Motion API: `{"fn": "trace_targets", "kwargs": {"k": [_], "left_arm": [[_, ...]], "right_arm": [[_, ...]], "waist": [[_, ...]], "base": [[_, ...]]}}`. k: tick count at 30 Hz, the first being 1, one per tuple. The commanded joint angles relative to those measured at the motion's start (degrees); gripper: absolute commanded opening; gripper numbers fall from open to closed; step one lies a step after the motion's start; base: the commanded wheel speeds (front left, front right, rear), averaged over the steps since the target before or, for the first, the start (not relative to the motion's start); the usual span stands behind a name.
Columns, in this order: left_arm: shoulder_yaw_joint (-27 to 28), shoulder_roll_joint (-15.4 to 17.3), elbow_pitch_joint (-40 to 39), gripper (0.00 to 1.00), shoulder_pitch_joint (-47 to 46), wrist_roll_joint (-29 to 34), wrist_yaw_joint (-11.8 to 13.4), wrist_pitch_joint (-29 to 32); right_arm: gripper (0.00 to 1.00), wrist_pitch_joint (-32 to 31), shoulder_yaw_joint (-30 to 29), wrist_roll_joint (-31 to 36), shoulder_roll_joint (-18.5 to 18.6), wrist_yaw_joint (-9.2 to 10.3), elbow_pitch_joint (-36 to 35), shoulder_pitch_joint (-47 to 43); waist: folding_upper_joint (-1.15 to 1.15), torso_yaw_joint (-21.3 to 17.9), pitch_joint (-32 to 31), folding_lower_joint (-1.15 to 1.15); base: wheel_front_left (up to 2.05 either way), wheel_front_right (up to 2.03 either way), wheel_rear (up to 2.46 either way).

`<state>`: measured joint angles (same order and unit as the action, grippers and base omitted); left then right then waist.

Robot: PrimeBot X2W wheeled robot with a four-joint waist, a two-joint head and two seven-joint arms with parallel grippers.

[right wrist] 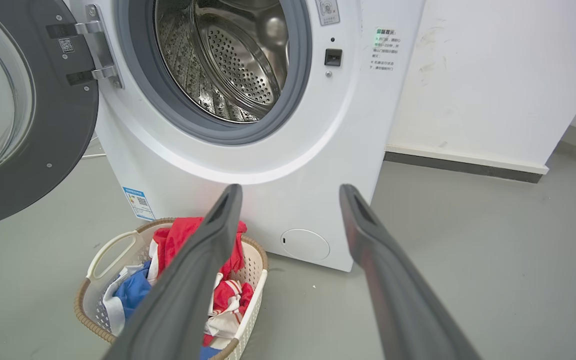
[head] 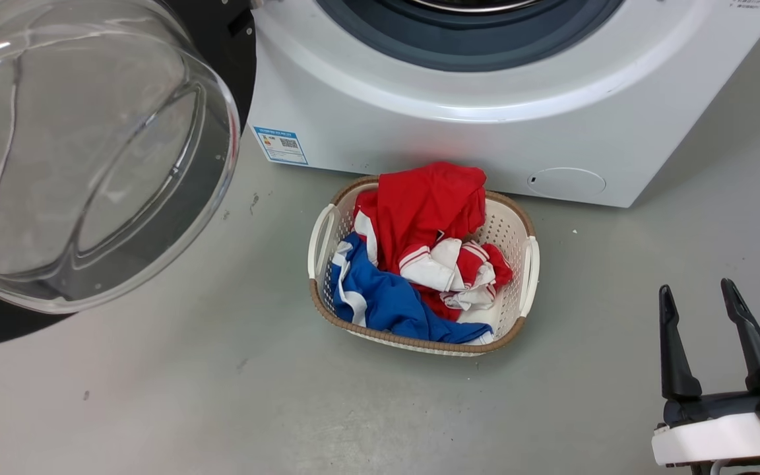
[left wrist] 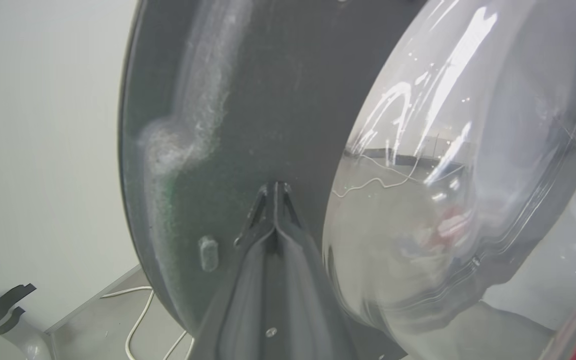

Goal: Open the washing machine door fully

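Washing machine (right wrist: 288, 165): white front-loader standing on a grey floor (head: 221, 396), its steel drum (right wrist: 233, 60) and grey gasket uncovered.

Washing machine door (right wrist: 68, 130): swung out on the metal hinge (right wrist: 95, 47) at the machine's left edge. Its inner face is turned outward, and the clear glass bowl (head: 90, 152) bulges toward the head camera at that view's upper left.

Laundry basket (head: 530, 264): on the floor just before the machine's lower front, holding a red garment (head: 426, 204) and a blue garment (head: 386, 300).

Right gripper (head: 696, 287): at the lower right of the head view, well apart from door and basket. Its two dark fingers are spread wide, holding and touching nothing.

Left gripper (left wrist: 274, 187): fingers pressed together with nothing between them. The tips lie at the door's dark inner face, just beside the glass bowl; whether they bear on the surface cannot be told.

Blue sticker (head: 280, 145) and small round flap (head: 566, 181): low on the machine's front, at opposite sides.
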<state>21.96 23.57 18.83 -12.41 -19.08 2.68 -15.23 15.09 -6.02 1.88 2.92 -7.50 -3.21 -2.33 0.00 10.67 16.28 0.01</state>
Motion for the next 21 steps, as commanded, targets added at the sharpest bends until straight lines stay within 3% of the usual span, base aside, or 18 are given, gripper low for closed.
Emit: {"fn": "trace_targets", "kwargs": {"k": [1, 15, 21], "left_arm": [[0.54, 1.19, 1.39, 0.0, -1.93, -0.25, -0.47, 0.15], [2.1, 6.17, 15.72, 0.0, -12.07, 0.3, -3.47, 0.15], [3.51, 6.35, 20.47, 0.0, -13.99, 0.77, -4.58, 0.15]], "right_arm": [[1.0, 0.1, 0.14, 0.13, -0.09, 0.01, -0.27, 0.9], [1.0, 0.1, 0.13, 1.12, -0.09, 0.01, -0.66, 2.24], [1.0, 0.1, 0.02, 1.07, -0.09, 0.01, -0.57, 2.33]], "waist": [[0.0, -0.18, 0.5, -0.01], [0.0, -1.32, 2.97, -0.01], [0.0, -1.64, 3.21, -0.01]], "base": [[0.0, 0.0, 0.0], [0.0, 0.0, 0.0], [0.0, 0.0, 0.0]]}}
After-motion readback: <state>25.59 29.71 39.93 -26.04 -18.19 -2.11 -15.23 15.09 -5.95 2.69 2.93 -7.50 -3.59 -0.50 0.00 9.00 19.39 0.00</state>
